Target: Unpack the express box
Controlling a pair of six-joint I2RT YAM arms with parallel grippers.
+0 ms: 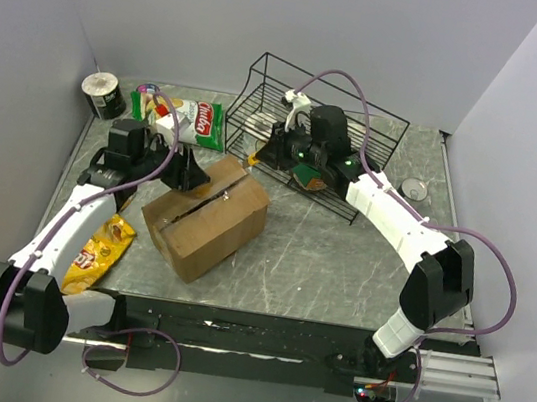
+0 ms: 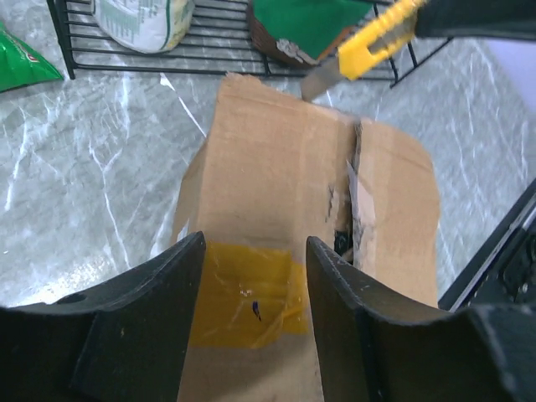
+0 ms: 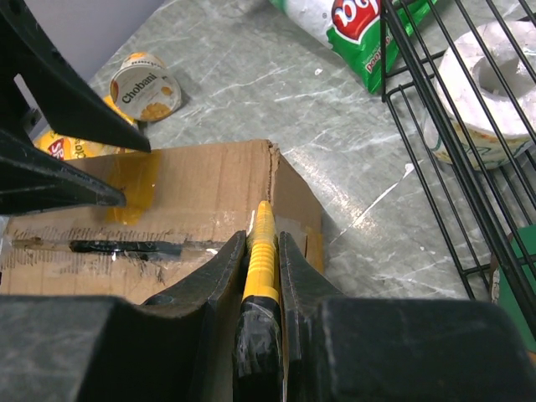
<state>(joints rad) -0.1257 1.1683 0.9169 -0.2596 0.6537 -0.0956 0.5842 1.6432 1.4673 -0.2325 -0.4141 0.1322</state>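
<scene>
At the middle of the grey marbled table I see the express box, a brown corrugated carton set at an angle just in front of the black wire basket. Its top flaps are down, but the centre seam is ragged and slit, with a dark gap showing. A yellowish tape strip crosses the end nearest my left arm; I can read no print on the carton from these views. My left gripper hovers over that taped end, jaws parted and grasping nothing. My right gripper is clamped on a yellow utility knife, whose blade is extended at the carton's far corner beside the basket; I cannot tell whether it touches the cardboard. A green snack bag with a red-and-white logo lies behind the box, its lettering only partly legible. A yellow snack bag lies by my left arm. On its side near the box lies a small yoghurt cup, which reads "Chobani".
</scene>
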